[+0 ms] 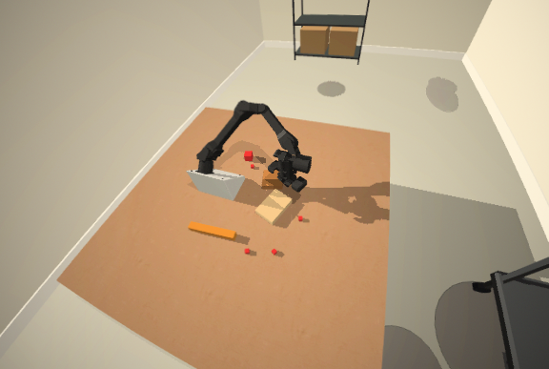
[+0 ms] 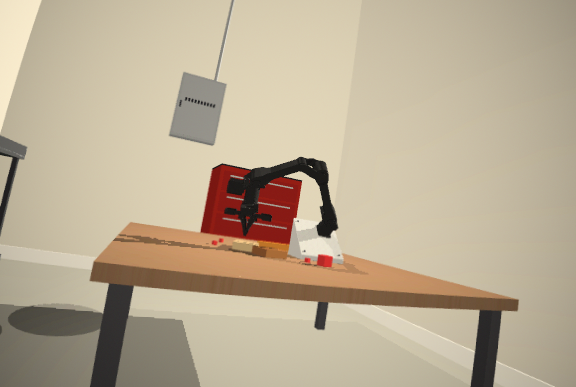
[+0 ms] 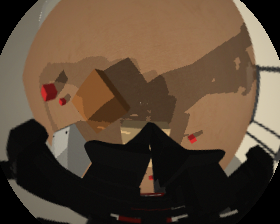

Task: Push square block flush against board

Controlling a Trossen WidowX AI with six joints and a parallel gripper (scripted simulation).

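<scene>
The brown square block (image 1: 268, 180) (image 2: 270, 252) (image 3: 93, 95) lies on the table near the pale board (image 1: 272, 210) (image 2: 243, 245) (image 3: 130, 134). In the wrist view the block is turned at an angle to the board, with a small gap near its closest corner and no whole side against it. My gripper (image 2: 245, 233) (image 3: 149, 125) is shut and empty, with its tips together above the table near the block and board. Its fingers hide much of the board in the wrist view, and the hand covers part of the block in the top view.
An orange bar (image 1: 212, 230) lies in front of the white arm base (image 1: 216, 184). A larger red cube (image 1: 248, 155) (image 2: 325, 260) and a small one (image 1: 252, 166) lie behind the block. Other small red cubes (image 1: 300, 218) (image 1: 247, 251) (image 1: 274, 252) lie beside and in front of the board.
</scene>
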